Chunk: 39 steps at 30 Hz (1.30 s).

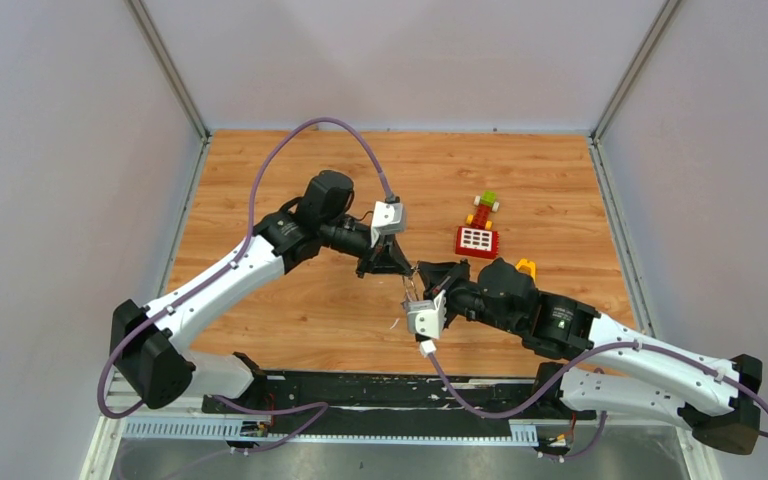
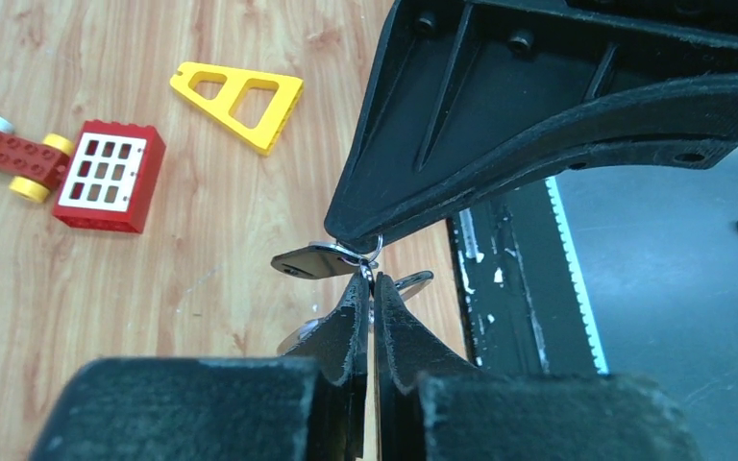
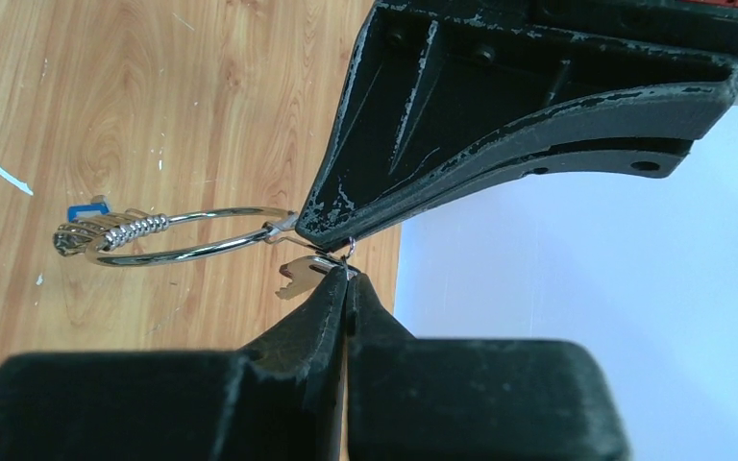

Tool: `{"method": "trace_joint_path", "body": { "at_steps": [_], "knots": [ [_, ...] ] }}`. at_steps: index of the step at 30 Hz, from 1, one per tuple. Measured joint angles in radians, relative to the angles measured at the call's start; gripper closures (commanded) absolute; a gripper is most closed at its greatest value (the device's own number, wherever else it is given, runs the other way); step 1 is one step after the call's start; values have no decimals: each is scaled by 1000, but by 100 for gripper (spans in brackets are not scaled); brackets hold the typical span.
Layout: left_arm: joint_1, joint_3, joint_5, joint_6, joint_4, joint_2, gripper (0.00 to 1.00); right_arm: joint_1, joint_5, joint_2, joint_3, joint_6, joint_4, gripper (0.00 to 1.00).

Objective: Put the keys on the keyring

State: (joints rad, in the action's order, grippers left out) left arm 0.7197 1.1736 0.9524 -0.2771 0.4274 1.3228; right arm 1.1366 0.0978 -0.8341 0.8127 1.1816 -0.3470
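The keyring (image 3: 140,229), a thin silver wire ring with a tight coil wound on it and a blue tag (image 3: 86,206) at its far end, is held off the table and sticks out sideways from the point where the two sets of jaws meet. The left gripper (image 3: 319,233) is closed to a pinch on the near end of the ring. Just under that tip, the right gripper (image 3: 348,277) is pressed fully together on the end of a small silver key (image 3: 300,273), whose notched edge shows beside the fingertips. The two tips almost touch, and a fine wire loop runs between them. I cannot make out a black head on the key.

Beyond the jaws, on the right gripper's side, a red window block (image 2: 106,178), a small wheeled brick toy (image 2: 10,158) and a yellow triangular frame (image 2: 240,101) lie on the wood-grain table (image 1: 300,320). Behind the jaws, a black strip (image 1: 380,385) runs along the near edge by the arm bases. Plain pale lilac-grey walls (image 1: 400,60) close in three sides, with slim metal posts (image 1: 170,70) in the corners.
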Motion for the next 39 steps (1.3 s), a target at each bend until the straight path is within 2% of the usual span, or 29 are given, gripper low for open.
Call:
{"method": "trace_joint_path", "body": {
  "at_steps": [6, 7, 9, 13, 21, 32, 35, 39],
  "knots": [
    [6, 0, -22, -96, 36, -8, 81, -3, 26, 14, -1, 26, -10, 100],
    [6, 0, -24, -106, 41, -8, 77, -4, 34, 20, -1, 30, -12, 100],
    [6, 0, -36, -131, 50, -9, 61, -6, 48, 27, -1, 37, -13, 100],
    [6, 0, -57, -188, 59, -10, 45, -6, 63, 27, -1, 45, -15, 100],
    [6, -2, -95, -405, 63, -7, 27, -7, 64, 27, 18, 41, -62, 100],
    [6, 53, -28, -638, 106, 149, 19, -8, 31, 27, 49, -10, -83, 100],
    [6, 27, -8, -651, 94, 150, 19, -13, 21, 27, 49, -23, -84, 100],
    [6, -59, 10, -605, -8, 127, 18, -27, -5, 32, 49, -43, -89, 100]
  ]
}}
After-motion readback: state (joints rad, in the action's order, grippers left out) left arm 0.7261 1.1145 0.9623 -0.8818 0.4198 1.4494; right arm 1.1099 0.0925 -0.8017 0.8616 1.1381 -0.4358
